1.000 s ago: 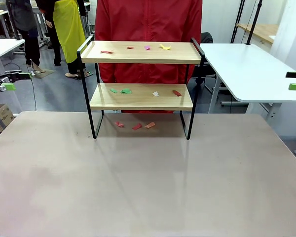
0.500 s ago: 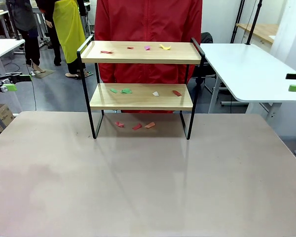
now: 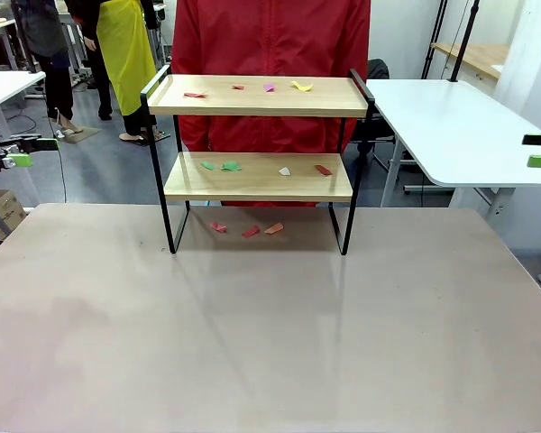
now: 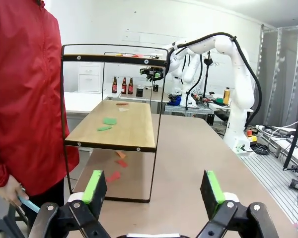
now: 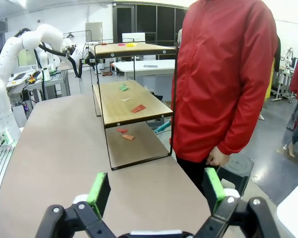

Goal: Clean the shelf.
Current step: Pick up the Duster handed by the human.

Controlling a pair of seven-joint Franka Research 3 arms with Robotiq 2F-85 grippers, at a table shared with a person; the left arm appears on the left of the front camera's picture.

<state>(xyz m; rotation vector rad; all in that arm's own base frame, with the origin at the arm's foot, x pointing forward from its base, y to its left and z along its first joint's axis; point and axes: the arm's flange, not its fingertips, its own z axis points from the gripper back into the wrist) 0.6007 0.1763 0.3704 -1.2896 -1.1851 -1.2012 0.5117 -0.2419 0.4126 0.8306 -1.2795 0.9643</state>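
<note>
**Scrap-strewn two-tier shelf of light wooden boards in a thin black metal frame (image 3: 252, 188) stands at the far middle of the beige table (image 3: 270, 343), a person in a red jacket (image 3: 270, 36) behind it.**

Front view: coloured paper scraps (image 3: 231, 166) lie on both boards and on the table beneath; the left gripper (image 3: 25, 150) and right gripper (image 3: 538, 149) hang off the table's sides, well apart from the shelf. Left wrist view: the left gripper's (image 4: 153, 186) green-padded fingers (image 4: 95, 184) are spread wide, holding nothing, with the shelf (image 4: 124, 131) ahead. Right wrist view: the right gripper (image 5: 155, 191) is likewise spread and empty, facing the shelf's (image 5: 114, 106) end.
</note>
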